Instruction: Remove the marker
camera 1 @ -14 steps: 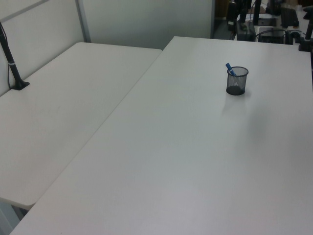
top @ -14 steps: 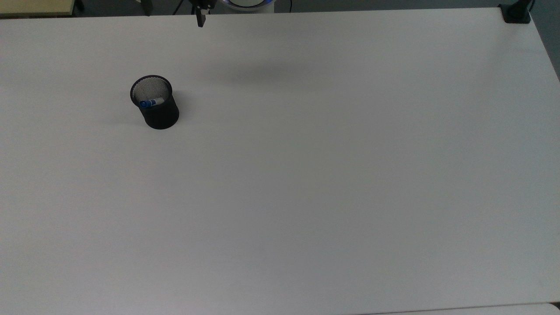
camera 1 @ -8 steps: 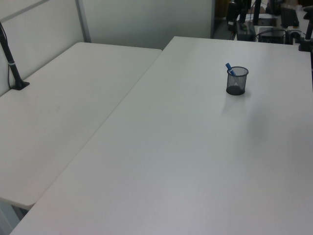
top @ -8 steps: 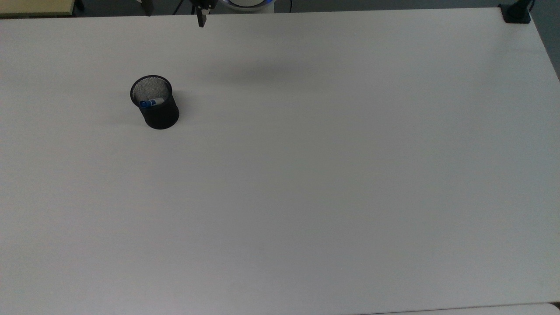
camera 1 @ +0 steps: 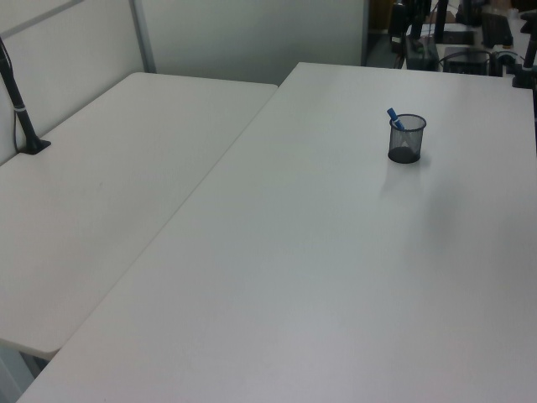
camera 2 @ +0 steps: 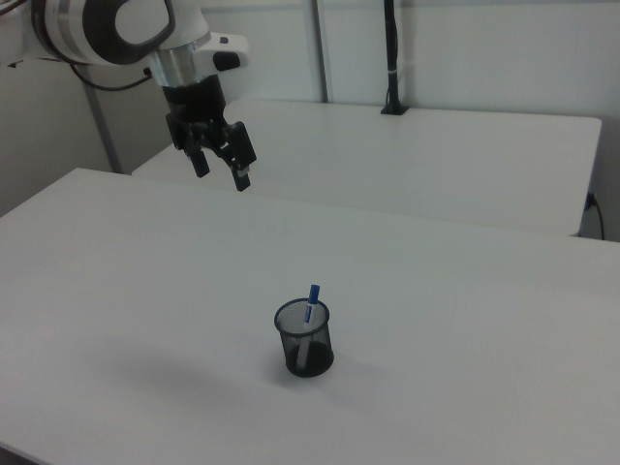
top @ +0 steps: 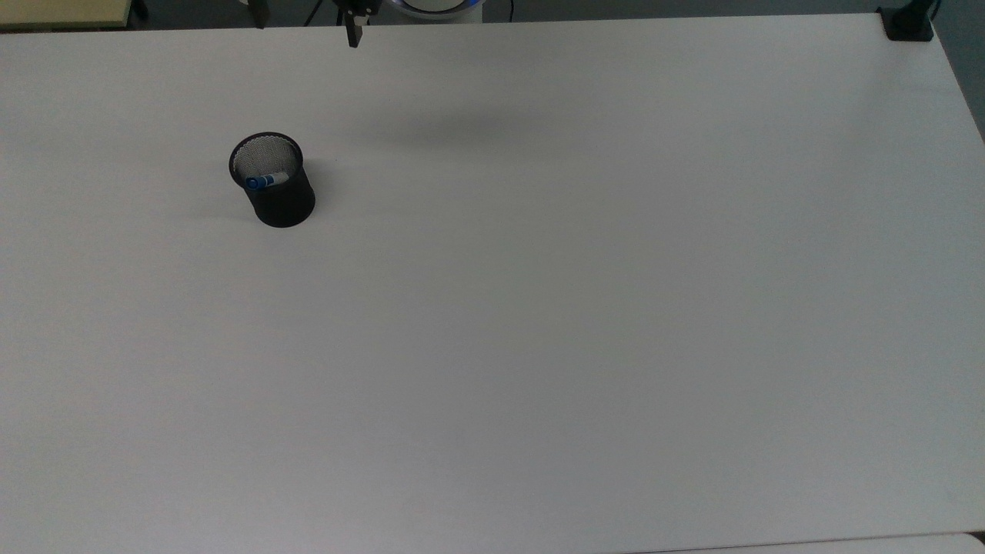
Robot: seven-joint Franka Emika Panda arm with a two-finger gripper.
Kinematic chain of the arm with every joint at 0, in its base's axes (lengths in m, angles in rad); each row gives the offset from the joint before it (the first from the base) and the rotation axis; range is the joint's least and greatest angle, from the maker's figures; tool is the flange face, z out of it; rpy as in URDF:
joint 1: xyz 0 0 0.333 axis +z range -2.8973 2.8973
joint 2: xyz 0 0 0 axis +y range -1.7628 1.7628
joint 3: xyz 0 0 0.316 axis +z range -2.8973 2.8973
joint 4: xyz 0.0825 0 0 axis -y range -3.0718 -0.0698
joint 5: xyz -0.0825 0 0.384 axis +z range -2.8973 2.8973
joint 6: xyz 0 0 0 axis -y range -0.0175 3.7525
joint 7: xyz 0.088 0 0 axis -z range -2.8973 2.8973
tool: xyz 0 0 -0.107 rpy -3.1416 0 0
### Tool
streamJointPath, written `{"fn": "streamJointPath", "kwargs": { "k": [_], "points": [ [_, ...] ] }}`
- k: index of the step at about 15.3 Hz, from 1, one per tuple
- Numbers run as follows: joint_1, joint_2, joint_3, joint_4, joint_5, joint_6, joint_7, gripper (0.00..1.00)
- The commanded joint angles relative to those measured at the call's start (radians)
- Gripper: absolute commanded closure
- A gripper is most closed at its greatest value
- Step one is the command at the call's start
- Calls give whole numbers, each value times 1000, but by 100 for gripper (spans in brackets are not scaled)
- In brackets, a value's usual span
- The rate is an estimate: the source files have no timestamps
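One marker (camera 2: 312, 299) stands tilted in one mesh cup (camera 2: 304, 339), well inside the bench (camera 2: 465, 320) edges, bare bench all round it. The hand (camera 2: 222, 170) hangs released, high and well apart from the cup.

Nothing visibly changed — only the claw (top: 352, 40) tip edged marginally upward.

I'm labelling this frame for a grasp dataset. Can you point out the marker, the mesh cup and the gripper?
marker (camera 2: 312, 300): right view, blue upper end above the rim.
mesh cup (camera 2: 307, 354): right view, front wall.
gripper (camera 2: 222, 171): right view, midway between the open fingertips.
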Motion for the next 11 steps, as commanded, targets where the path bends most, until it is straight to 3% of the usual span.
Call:
{"fn": "streamJointPath", "kwargs": {
  "k": [1,5,7,11],
  "points": [
    [3,-13,-32,-10,3,-19,-148,0],
    [-8,-1,-52,-46,-23,-31,-444,0],
    [-12,5,-51,-77,-118,-21,-455,0],
    [-48,-2,-51,-255,-127,198,-434,0]
  ]
}}
